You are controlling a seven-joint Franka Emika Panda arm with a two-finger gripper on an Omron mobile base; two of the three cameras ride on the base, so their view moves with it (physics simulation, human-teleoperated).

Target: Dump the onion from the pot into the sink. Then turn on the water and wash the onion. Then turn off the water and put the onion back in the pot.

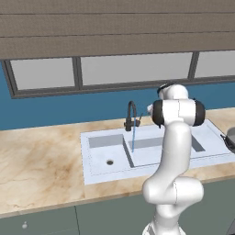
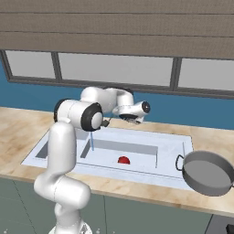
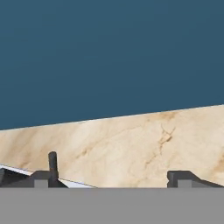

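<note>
In the left base view the white arm hid the middle of the white rectangular double-basin sink (image 1: 98, 158), and the round grey metal pot (image 1: 230, 139) was cut off by the right edge. The end effector (image 3: 116, 177) showed just its dark finger tips (image 3: 183, 177) at the hand view's bottom.

One onion (image 2: 123, 160), one pot (image 2: 208, 172), one sink (image 1: 103, 137) with two basins, one faucet (image 1: 131, 114), one stream of water (image 1: 134, 139), one desk (image 1: 41, 160).
</note>
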